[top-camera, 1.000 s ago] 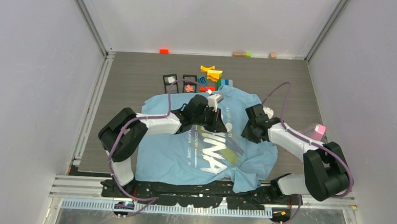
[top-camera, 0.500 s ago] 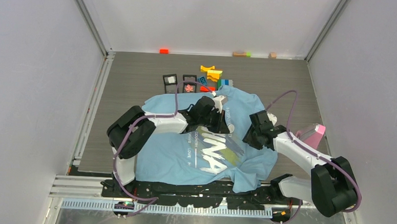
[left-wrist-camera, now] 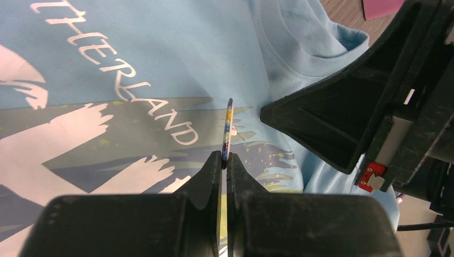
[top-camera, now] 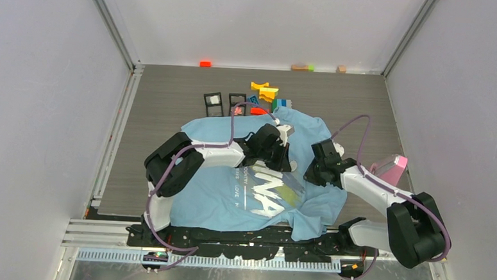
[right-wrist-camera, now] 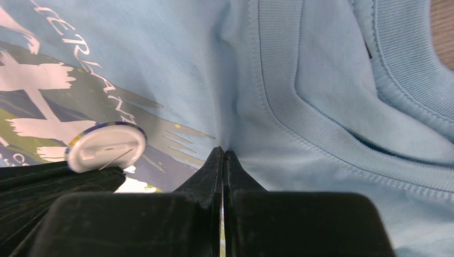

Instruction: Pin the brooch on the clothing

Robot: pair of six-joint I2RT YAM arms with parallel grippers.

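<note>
The clothing, a light blue T-shirt (top-camera: 217, 196) with white lettering, lies spread on the table. It also fills the left wrist view (left-wrist-camera: 160, 53) and the right wrist view (right-wrist-camera: 332, 80). My left gripper (top-camera: 287, 164) (left-wrist-camera: 224, 160) is shut on the brooch (left-wrist-camera: 228, 128), a thin round badge seen edge-on with a blue and yellow rim. It holds the badge just above the printed chest. The right wrist view shows the brooch's white back and pin (right-wrist-camera: 107, 145); its face is hidden. My right gripper (top-camera: 308, 175) (right-wrist-camera: 223, 152) is shut on a pinched fold of the shirt below the collar, close beside the brooch.
Coloured toy blocks (top-camera: 266, 93) and two small black frames (top-camera: 213, 103) sit behind the shirt. A pink object (top-camera: 392, 167) lies at the table's right edge. Small blocks (top-camera: 205, 63) lie along the back wall. The right gripper's black body (left-wrist-camera: 348, 107) looms close in the left wrist view.
My left gripper has moved right and a little nearer across the shirt with the brooch, closing on the right gripper. The right arm's elbow swung outward; its gripper stayed on the shirt.
</note>
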